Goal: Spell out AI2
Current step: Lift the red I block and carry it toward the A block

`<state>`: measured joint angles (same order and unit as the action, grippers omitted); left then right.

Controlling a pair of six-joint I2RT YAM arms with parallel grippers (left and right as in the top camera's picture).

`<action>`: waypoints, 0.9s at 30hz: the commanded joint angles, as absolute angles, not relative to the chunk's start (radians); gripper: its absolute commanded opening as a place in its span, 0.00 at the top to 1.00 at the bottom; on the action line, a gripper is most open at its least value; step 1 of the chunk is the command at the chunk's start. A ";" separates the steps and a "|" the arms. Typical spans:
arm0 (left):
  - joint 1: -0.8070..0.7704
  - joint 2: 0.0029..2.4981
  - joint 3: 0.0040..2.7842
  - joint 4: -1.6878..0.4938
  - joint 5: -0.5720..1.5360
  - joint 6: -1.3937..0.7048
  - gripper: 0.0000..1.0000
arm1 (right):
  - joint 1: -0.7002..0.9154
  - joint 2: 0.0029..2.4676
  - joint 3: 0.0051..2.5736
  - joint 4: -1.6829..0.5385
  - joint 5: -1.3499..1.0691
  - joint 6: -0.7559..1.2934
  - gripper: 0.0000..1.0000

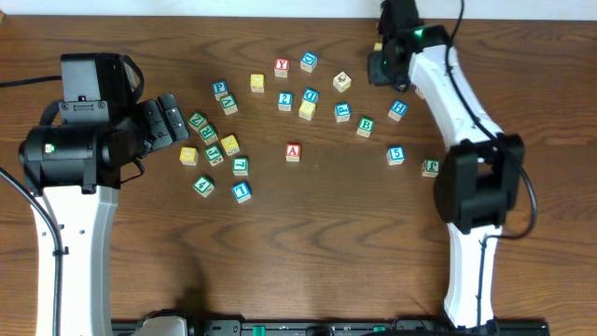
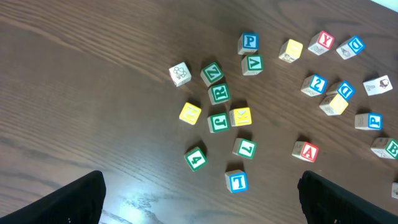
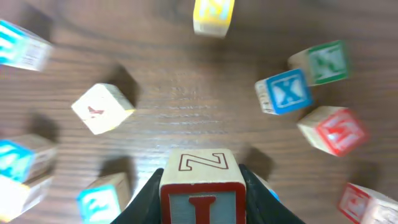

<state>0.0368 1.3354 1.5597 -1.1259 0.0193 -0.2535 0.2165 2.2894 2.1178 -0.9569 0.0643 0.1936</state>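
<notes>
My right gripper (image 3: 203,202) is shut on the red-framed "I" cube (image 3: 203,193), whose top face shows an outlined "Z". It holds the cube above the table near the back right (image 1: 381,63), where the arm hides the cube from the overhead view. The red "A" cube (image 1: 293,152) (image 2: 306,150) lies alone at mid-table. Behind it, among other cubes, sits the blue "2" cube (image 1: 284,100) (image 2: 314,84). At the left, above the wood, my left gripper (image 1: 173,118) (image 2: 211,214) hangs wide open and empty, its fingers (image 2: 78,199) apart from every cube.
Several other letter cubes are scattered across the dark wooden table. A green and yellow cluster (image 1: 213,145) lies close to the left gripper. A blue "1" (image 1: 242,191), a blue "5" (image 1: 395,155) and a red "Y" (image 1: 281,67) are among the scattered cubes. Bare wood (image 1: 308,252) fills the front.
</notes>
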 commanded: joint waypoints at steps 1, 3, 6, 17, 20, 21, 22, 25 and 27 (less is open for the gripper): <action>0.040 1.344 1.556 -1.129 0.007 -0.237 0.02 | 0.218 2.210 2.130 -0.977 0.068 0.198 0.75; 0.040 1.344 1.556 -1.129 0.007 -0.237 0.02 | 0.218 2.183 2.130 -0.997 0.064 0.198 0.75; 0.040 1.344 1.556 -1.129 0.007 -0.237 0.02 | 0.218 2.152 2.130 -1.028 0.038 0.198 0.75; 0.040 1.344 1.556 -1.129 0.007 -0.237 0.02 | 0.224 2.119 2.130 -1.187 -0.089 0.213 0.75; 0.040 1.344 1.556 -1.129 0.007 -0.237 0.02 | 0.244 2.119 2.130 -1.233 -0.089 0.216 0.73; 0.040 1.344 1.556 -1.129 0.007 -0.237 0.02 | 0.251 2.119 2.130 -1.244 -0.089 0.216 0.73; 0.040 1.344 1.556 -1.129 0.007 -0.237 0.02 | 0.259 2.119 2.130 -1.254 -0.089 0.217 0.73; 0.040 1.344 1.556 -1.129 0.007 -0.237 0.02 | 0.293 2.121 2.130 -1.284 -0.089 0.232 0.71; 0.040 1.344 1.556 -1.129 0.007 -0.237 0.02 | 0.314 2.125 2.130 -1.292 -0.088 0.237 0.71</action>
